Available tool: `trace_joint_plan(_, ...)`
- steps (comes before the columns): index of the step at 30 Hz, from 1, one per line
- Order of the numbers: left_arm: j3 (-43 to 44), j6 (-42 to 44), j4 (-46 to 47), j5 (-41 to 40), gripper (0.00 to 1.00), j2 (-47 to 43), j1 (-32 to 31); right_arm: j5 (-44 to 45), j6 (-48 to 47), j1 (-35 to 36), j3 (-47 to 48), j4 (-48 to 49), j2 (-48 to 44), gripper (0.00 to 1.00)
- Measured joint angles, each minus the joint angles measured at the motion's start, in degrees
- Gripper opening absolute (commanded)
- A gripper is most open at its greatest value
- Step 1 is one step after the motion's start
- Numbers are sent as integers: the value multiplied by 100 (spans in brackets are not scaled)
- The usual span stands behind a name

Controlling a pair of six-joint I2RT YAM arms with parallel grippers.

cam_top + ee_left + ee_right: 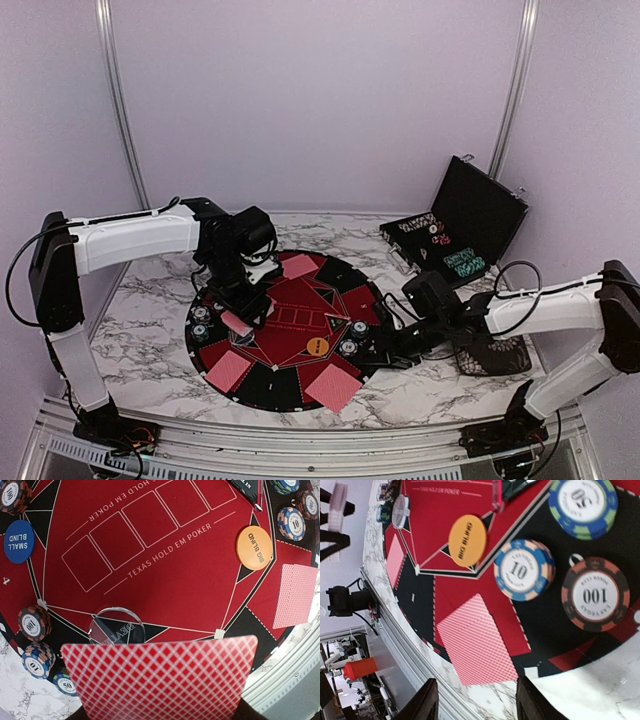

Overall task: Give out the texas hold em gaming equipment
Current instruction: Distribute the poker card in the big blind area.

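A round red-and-black poker mat (290,300) lies mid-table. My left gripper (245,312) is shut on a red-backed card (160,680) and holds it above the mat's left side, near a clear dealer disc (116,627). The card hides the fingers in the left wrist view. Chip stacks marked 100 (34,623), 10 (37,659) and 50 (66,682) sit by the mat's edge. My right gripper (479,700) is open and empty above a card (477,640) on the mat's front right. Chips 10 (524,570), 100 (595,594) and 50 (582,505) lie beside it.
An orange big blind disc (317,347) and a blue small blind disc (19,541) lie on the mat. More cards lie at front left (228,370) and at the back (299,266). An open black case (460,230) stands back right. A dark pouch (497,356) sits under the right arm.
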Motion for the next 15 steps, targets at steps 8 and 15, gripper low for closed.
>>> trace_joint_plan(8, -39, 0, 13, 59, 45, 0, -55, -595, 160, -407, 732, 787, 588, 62)
trace_joint_plan(15, -39, 0, 15, 109, 45, 0, -160, -1305, 876, -459, 1248, 2328, 1683, 66)
